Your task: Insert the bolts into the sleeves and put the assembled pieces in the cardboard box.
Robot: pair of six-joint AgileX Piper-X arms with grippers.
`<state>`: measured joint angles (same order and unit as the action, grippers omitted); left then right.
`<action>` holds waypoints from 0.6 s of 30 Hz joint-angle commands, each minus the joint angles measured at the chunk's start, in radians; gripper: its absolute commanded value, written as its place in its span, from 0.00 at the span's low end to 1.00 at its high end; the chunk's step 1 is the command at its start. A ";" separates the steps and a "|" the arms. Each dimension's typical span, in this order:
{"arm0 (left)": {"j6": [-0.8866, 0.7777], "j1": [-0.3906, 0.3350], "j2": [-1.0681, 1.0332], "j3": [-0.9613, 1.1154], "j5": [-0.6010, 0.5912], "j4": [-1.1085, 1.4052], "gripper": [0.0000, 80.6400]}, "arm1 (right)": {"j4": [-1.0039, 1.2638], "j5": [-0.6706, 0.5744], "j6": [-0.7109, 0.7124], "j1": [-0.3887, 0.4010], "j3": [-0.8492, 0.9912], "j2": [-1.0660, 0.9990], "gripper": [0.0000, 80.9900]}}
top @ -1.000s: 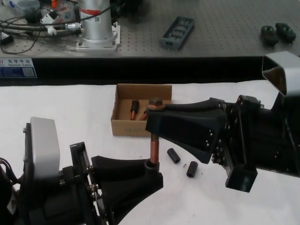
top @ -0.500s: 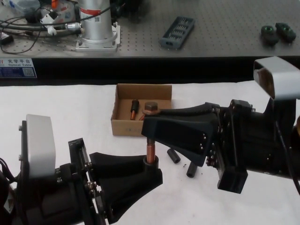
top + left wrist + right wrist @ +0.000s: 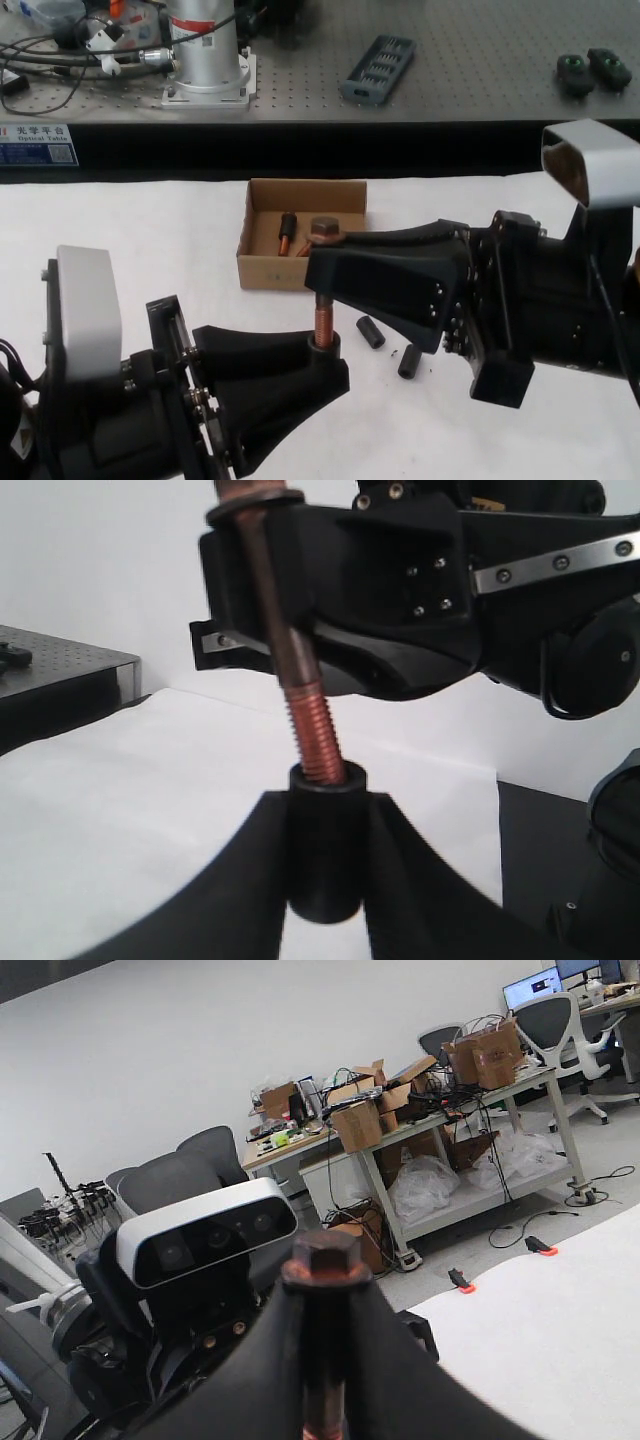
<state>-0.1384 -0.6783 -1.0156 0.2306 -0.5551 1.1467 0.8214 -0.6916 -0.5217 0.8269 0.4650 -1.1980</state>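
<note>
The step in hand is the insertion of a bolt into a sleeve, and it is looking partly done. The left gripper [image 3: 322, 358] is clenching a black sleeve [image 3: 324, 880] between its fingers, mouth facing up, while the right gripper [image 3: 322, 262] is pinching a copper bolt [image 3: 312, 730] on the shank just under its head, directly above the left gripper. The bolt's threaded end is sitting in the mouth of the sleeve, with most of the threads and only a short end of the plain shank showing between the two grippers. In the left wrist view the bolt is leaning a little against the sleeve's axis, so I am judging that the next move is calling for the right gripper to straighten the bolt and press it down along the sleeve until the head is seating, with the left gripper holding firm against the push. Beyond both grippers the cardboard box [image 3: 262, 270] is waiting with assembled pieces [image 3: 287, 232] lying inside. Two loose sleeves [image 3: 371, 332] are lying on the white sheet [image 3: 150, 250] below the right gripper, just to the side of the left gripper's tips, apart from each other, so more pairs are likely remaining.
</note>
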 commanded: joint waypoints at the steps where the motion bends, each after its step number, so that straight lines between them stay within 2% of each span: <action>1: -0.004 0.003 0.008 0.006 0.054 0.037 0.03 | 0.007 -0.078 -0.016 0.002 0.002 -0.005 0.02; 6: -0.004 0.003 0.008 0.006 0.054 0.037 0.03 | 0.007 -0.082 -0.016 0.002 0.002 -0.005 0.30; 7: -0.004 0.003 0.008 0.006 0.054 0.037 0.03 | 0.007 -0.082 -0.016 0.002 0.002 -0.005 0.32; 18: -0.004 0.003 0.008 0.006 0.081 0.037 0.03 | 0.007 -0.080 -0.016 0.002 0.002 -0.005 0.33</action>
<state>-0.1384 -0.6783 -1.0156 0.2284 -0.4933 1.1503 0.8209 -0.7554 -0.5373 0.8269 0.4650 -1.2001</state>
